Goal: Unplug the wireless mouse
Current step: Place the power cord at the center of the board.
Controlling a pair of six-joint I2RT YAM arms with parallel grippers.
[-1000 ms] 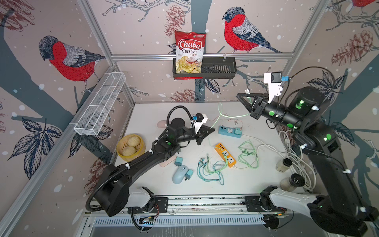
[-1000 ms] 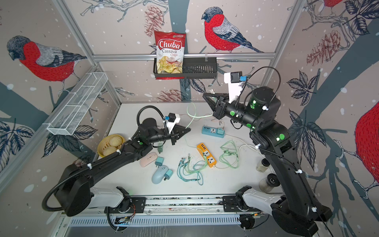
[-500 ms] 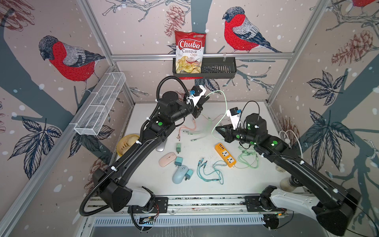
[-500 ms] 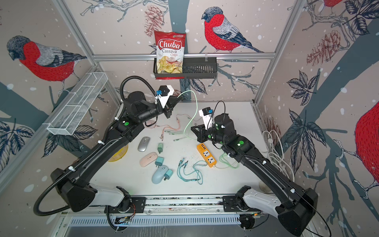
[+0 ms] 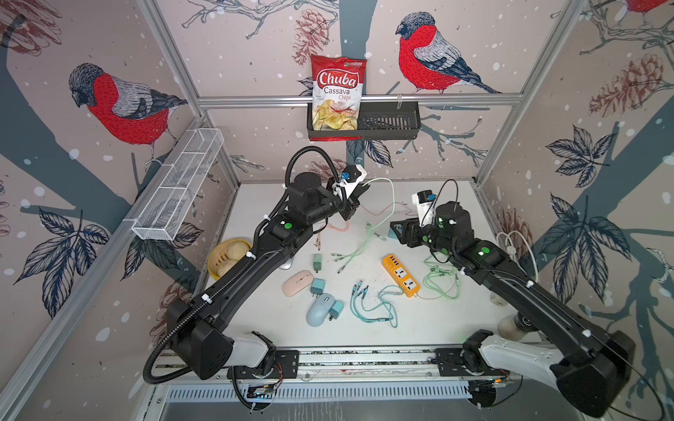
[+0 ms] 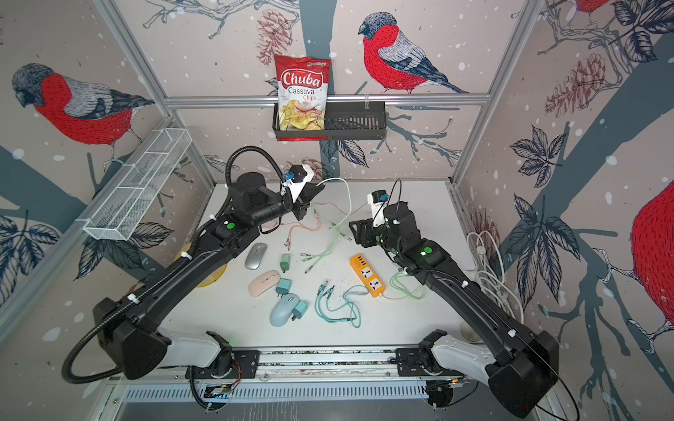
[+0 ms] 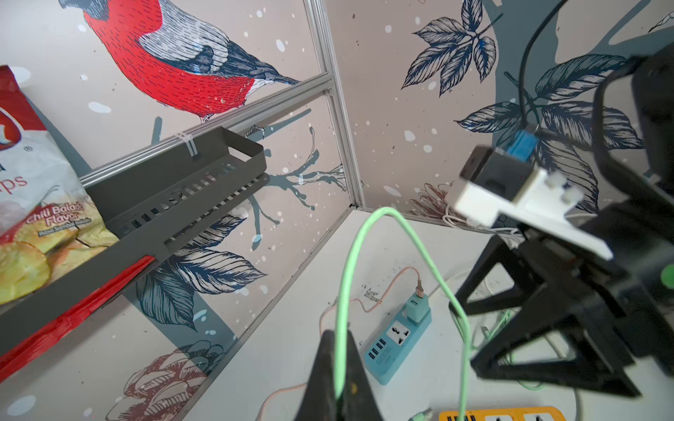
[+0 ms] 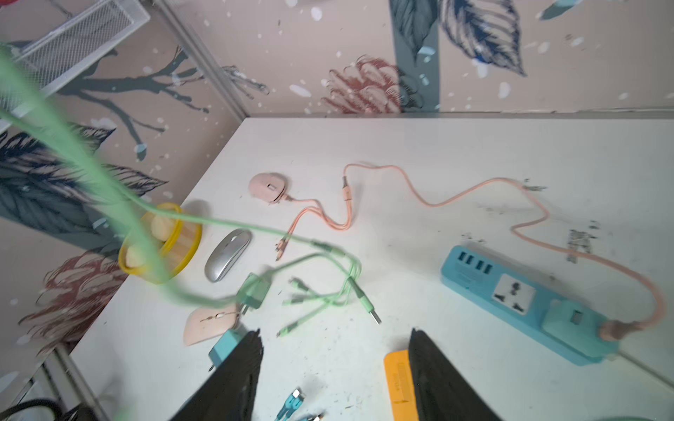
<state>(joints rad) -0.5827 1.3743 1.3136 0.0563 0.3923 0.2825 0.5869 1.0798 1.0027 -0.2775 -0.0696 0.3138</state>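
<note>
Jaws of my left tool (image 7: 337,379) pinch shut on the thin mint-green charging cable (image 7: 350,262), held above the white surface (image 8: 437,153); my right tool (image 8: 333,333) stands open, empty.

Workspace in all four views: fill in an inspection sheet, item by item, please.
Surface: white table, scuffed, crowded.
Job's things: silver mouse, no cable in it; round pink mouse, a pink cable branch reaches it.
Clutter: flat pink mouse, blue mouse, orange power strip, blue power strip, yellow bowl.
Grippers: left gripper shut on green cable, above the table; right gripper open, empty.
Cables: green cable's far ends lie loose on the table; teal cable loose.
Surroundings: chips bag in black wall basket.
</note>
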